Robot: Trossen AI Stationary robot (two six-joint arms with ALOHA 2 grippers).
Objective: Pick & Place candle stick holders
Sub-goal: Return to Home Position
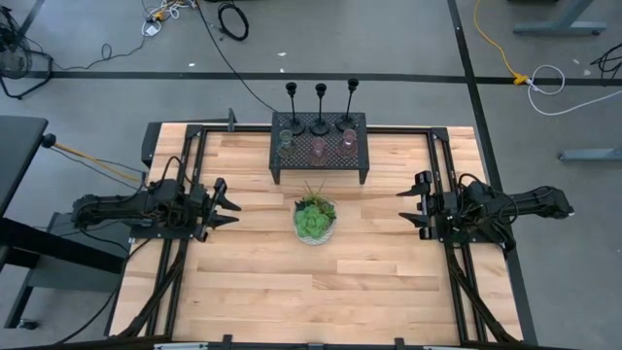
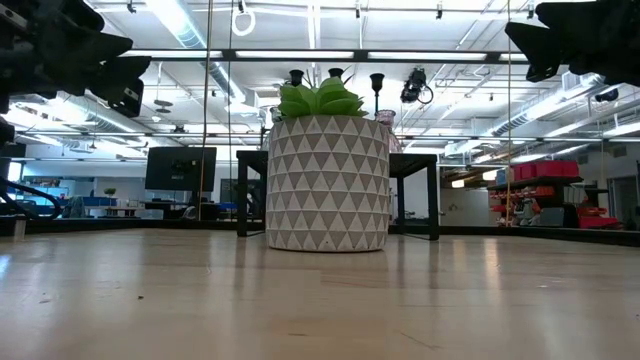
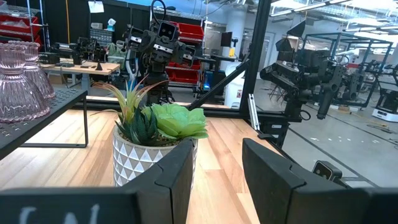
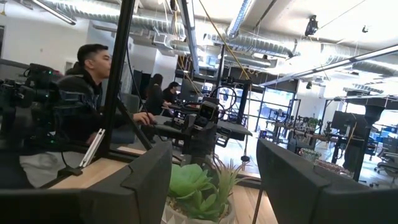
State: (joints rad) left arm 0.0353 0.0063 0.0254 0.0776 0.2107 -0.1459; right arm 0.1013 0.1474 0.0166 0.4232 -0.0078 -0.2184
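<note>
Three slim black candle stick holders (image 1: 320, 107) stand by their round bases on the black mesh rack (image 1: 321, 146) at the table's far middle. Three small glass cups (image 1: 318, 147), greenish and pink, stand on the rack in front of them; a pink cup shows in the left wrist view (image 3: 18, 87). My left gripper (image 1: 225, 205) is open and empty at the table's left, above the wood. My right gripper (image 1: 410, 206) is open and empty at the table's right. Both point toward the plant.
A green plant in a patterned white bowl (image 1: 315, 220) stands at the table's middle between my grippers, in front of the rack. Bare wood lies toward the near edge (image 1: 311, 301). People sit at desks in the room behind (image 4: 87, 93).
</note>
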